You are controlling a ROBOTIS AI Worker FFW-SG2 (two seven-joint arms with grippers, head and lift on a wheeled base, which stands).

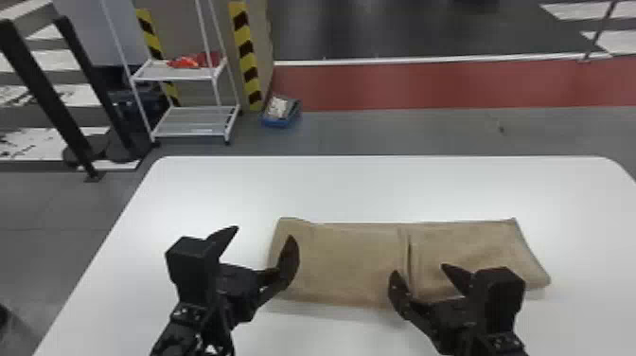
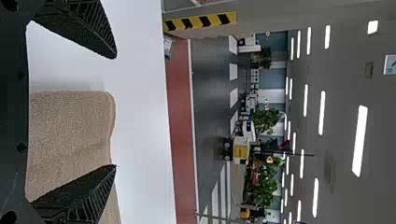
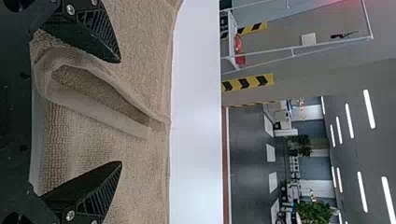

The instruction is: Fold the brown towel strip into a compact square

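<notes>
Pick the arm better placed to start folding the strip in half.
Left, probably: the open left gripper straddles the left end of the towel strip, while the right gripper straddles its middle fold.

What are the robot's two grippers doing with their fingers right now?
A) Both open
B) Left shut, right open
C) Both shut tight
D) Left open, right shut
A: the left gripper and the right gripper each have their two fingers spread well apart, with a wide gap between the tips.
</notes>
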